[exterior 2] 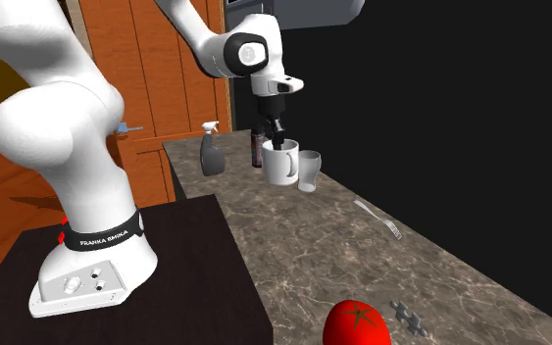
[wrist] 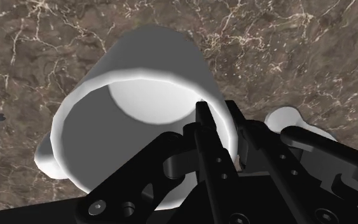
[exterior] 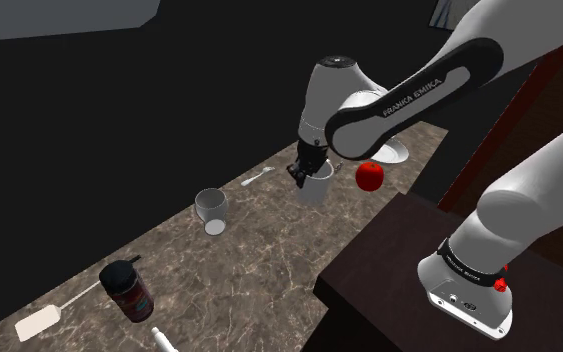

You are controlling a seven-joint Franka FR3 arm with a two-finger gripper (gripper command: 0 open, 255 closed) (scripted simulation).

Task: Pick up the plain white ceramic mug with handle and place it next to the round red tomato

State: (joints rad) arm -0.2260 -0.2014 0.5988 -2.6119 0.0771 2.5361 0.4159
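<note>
Gripper (wrist: 219,124): closed on the mug's wall, one black finger inside the cup and the other outside, with the rim clasped between them.
Mug (exterior 2: 281,165): plain white with a handle, upright and directly under the hand, its open mouth turned up toward the wrist. Whether its base touches the surface cannot be told.
Counter (exterior: 269,260): brown stone with pale veins, spreading beneath the hand and mug.
Glass (exterior: 210,210): a clear tumbler, the nearest neighbour to the hand, standing close by but apart from the mug.
Fork (exterior 2: 378,218): grey, lying flat a little farther from the hand, near the counter's edge that borders the black area.
Tomato (exterior 2: 356,325): round and red with a dark stem mark. It sits on the counter well apart from the hand and the mug, on the side opposite the glass.
Spray bottle (exterior 2: 211,152): grey, standing beyond the hand on the side away from the tomato.
Jar (exterior: 127,290): dark with a red label, past the glass from the hand.
Spatula (exterior: 44,320): pale, beyond the jar, farthest from the hand.
Stand (exterior 2: 166,284): a dark box carrying the arm's white base, beside the counter.
</note>
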